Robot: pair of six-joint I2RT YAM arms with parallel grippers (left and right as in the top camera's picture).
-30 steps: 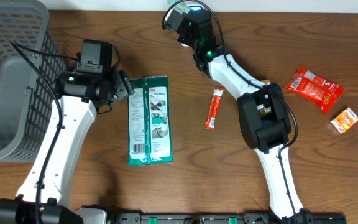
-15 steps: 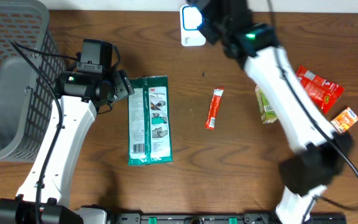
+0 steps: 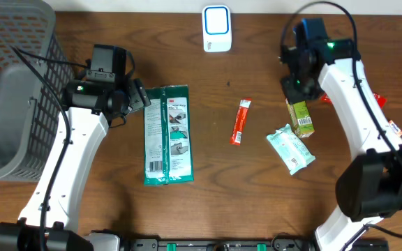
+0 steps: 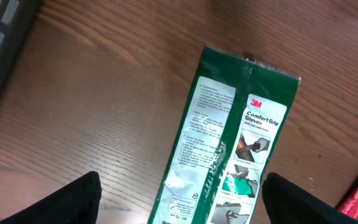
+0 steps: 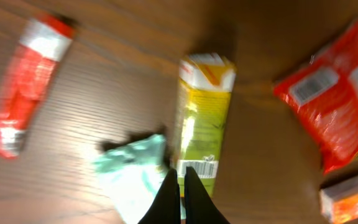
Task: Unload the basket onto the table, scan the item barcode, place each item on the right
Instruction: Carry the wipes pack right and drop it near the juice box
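While my right gripper (image 5: 180, 194) hangs with its two fingers pressed together and nothing between them, a yellow-green carton (image 5: 202, 112) lies flat on the wooden table (image 5: 104, 130) directly beneath. Its barcode (image 5: 198, 168) faces up at the end closest to my fingertips. Just left of that end sits a pale teal packet (image 5: 131, 177), touching or nearly touching the carton; I cannot tell which. Farther out, a red sachet (image 5: 27, 87) lies at upper left, a red snack bag (image 5: 331, 99) at right and a small orange box (image 5: 353, 198) at lower right. My left gripper (image 4: 182, 208) is spread wide above a green glove pack (image 4: 232, 137), gripping nothing. In the overhead view the white scanner (image 3: 216, 28) stands at top centre, well apart from both items, and a grey basket (image 3: 19, 84) fills the upper left. I judge the carton is the item to scan next. I should open, straddle its long sides away from the barcode, keep clear of the teal packet, lift, and turn the barcode toward the scanner.
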